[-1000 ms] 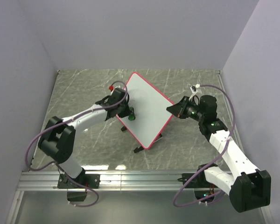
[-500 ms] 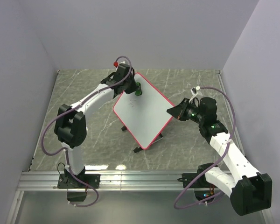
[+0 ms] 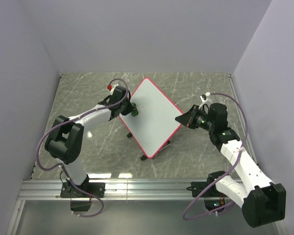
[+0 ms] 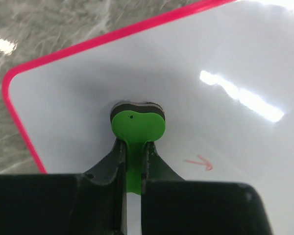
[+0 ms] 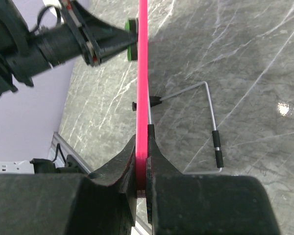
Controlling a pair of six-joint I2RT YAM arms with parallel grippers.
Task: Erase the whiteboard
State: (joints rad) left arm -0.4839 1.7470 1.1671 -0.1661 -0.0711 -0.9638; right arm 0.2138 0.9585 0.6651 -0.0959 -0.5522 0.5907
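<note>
Metal wire stand [image 5: 209,105] mostly hidden beneath large white rectangular whiteboard [image 3: 154,115], pink-red frame, propped tilted mid grey marble table [image 3: 88,93]. Small faint red mark [image 4: 198,162] on surface. Claws: left gripper [image 4: 133,147] pinching green eraser block [image 4: 137,125] against face; right gripper [image 5: 142,147] clamped on frame edge.

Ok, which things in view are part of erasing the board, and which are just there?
In the job:
whiteboard, with a small red mark on it
green eraser, held in the left gripper against the board
right gripper, clamped on the board's pink edge

Just there:
marbled tabletop
wire stand behind the board
</note>
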